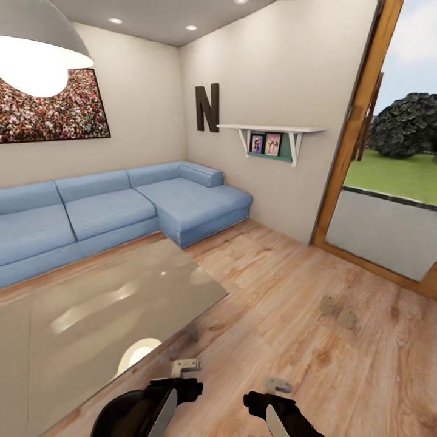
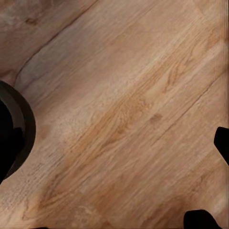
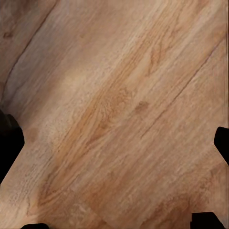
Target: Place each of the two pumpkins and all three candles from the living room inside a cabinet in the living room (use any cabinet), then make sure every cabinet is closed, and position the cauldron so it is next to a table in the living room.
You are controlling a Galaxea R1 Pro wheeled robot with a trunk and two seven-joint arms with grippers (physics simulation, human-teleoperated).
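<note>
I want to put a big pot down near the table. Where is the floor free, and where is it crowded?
The wood floor is mostly bare between the glass table and the glass door, up to the blue sofa. Two small pale objects lie toward the door. Close to the robot, both arms hang over the floor.

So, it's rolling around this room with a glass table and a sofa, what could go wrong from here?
1. The glass table sits just ahead on the robot's left, its corner near the left gripper; a turn that way might clip it.
2. Two small pale objects lie on the wood floor ahead to the right; the base could roll over them or knock them away.
3. The blue sofa behind the table narrows the way through on that side.
</note>
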